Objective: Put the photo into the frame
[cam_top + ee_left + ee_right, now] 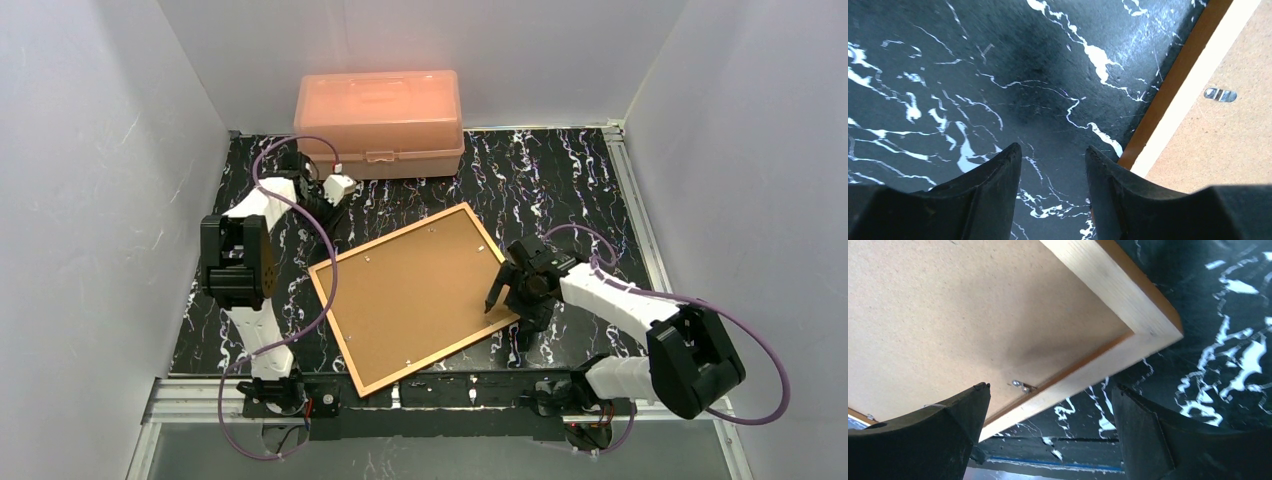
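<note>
The left gripper (332, 195) is hanging toward the far left corner of the table (560, 175), just in front of the pink plastic box (378, 120) that is sitting against the far edge. In the left wrist view, the left gripper (1053, 162) is holding its fingers (993, 185) partly apart over bare black marbled surface, with nothing between them, and the frame's orange-brown border (1173, 82) is running just beside the right finger.

The frame (388, 237) is lying flat and back side up in the middle of the table, turned at an angle, one corner reaching the near edge. Its brown backing board (415, 295) is facing up, with small metal clips (1220, 94) along the rim.

The right gripper (500, 290) is hovering at the frame's right edge, near its right-hand corner. Its jaws are standing wide apart and are gripping nothing. In the right wrist view, one finger (933, 435) is over the backing board and the other is over the table, so the gripper is straddling the wooden border (1128, 287).
</note>
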You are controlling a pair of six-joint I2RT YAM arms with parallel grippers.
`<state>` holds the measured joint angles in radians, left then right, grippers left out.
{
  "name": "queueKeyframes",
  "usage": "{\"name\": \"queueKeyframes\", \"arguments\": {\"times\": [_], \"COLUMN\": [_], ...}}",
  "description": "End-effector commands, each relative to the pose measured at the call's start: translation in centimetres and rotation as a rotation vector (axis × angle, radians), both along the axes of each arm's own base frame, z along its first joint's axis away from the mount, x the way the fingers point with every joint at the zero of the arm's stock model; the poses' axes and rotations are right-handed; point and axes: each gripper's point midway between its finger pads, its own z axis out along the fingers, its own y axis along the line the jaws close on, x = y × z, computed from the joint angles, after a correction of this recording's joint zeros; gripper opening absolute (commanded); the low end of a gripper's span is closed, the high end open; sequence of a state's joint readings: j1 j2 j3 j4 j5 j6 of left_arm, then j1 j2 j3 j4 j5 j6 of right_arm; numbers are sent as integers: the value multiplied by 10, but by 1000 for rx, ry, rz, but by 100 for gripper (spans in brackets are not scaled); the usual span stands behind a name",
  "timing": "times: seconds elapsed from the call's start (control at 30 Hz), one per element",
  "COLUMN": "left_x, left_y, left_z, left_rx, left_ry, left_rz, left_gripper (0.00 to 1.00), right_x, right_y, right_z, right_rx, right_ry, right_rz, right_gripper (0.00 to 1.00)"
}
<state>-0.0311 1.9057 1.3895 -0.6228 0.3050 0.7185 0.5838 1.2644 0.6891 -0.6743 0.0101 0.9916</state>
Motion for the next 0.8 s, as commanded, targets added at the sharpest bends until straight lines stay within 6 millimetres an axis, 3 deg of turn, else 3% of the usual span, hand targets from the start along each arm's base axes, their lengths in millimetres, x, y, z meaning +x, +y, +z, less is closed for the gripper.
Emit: {"name": "queueKeyframes", "arguments": {"times": [0.0,0.1,0.23,0.43,0.63,0.77], "left_x": [-16,-32,-56,-103,-151,-177], "left_y": [-1,-1,-3,-17,-25,-28], "left_z": [-11,-18,-22,-9,-4,-11], "left_rx": [-10,-11,-21,-112,-159,-144], "left_ry": [35,64,105,185,261,275], "left_rz": [1,-25,-58,-132,-242,-339], "left_gripper": [48,47,45,43,42,44], "right_x": [20,37,62,106,138,154], "right_y": [19,22,7,-17,-8,-3], "right_z": [-3,3,9,17,13,9], "right_rx": [107,132,97,97,124,116], "right_ry": [-62,-133,-186,-252,-243,-239], "right_rz": [-51,-86,-124,-168,-125,-96], "right_gripper": [99,99,99,99,99,99]}}
